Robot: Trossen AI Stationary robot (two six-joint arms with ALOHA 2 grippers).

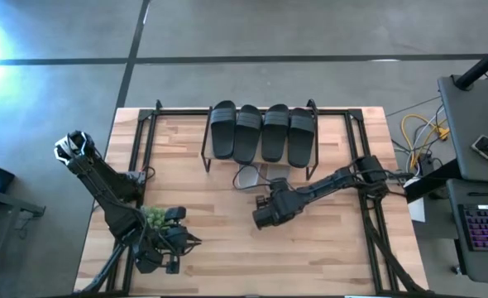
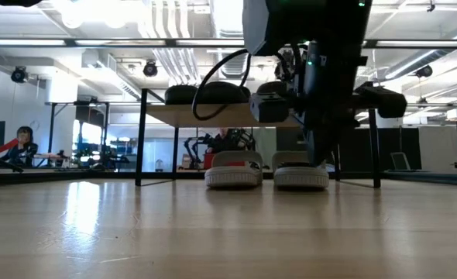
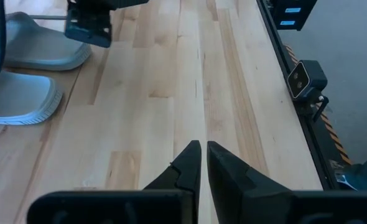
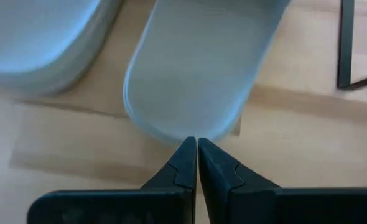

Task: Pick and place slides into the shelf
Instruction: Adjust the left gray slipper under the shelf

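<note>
- Four black slides (image 1: 263,131) sit side by side on the wood top of the shelf (image 1: 206,154), at the far middle of the table (image 1: 211,248);
- two grey slides (image 2: 266,172) lie on the table under the shelf, side by side; 
- the right gripper (image 4: 197,144), fingers together and holding nothing, points at the near end of one grey slide (image 4: 202,68);
- the left gripper (image 3: 203,149), fingers together and empty, waits at the near left beside a small green plant (image 1: 154,218).
</note>
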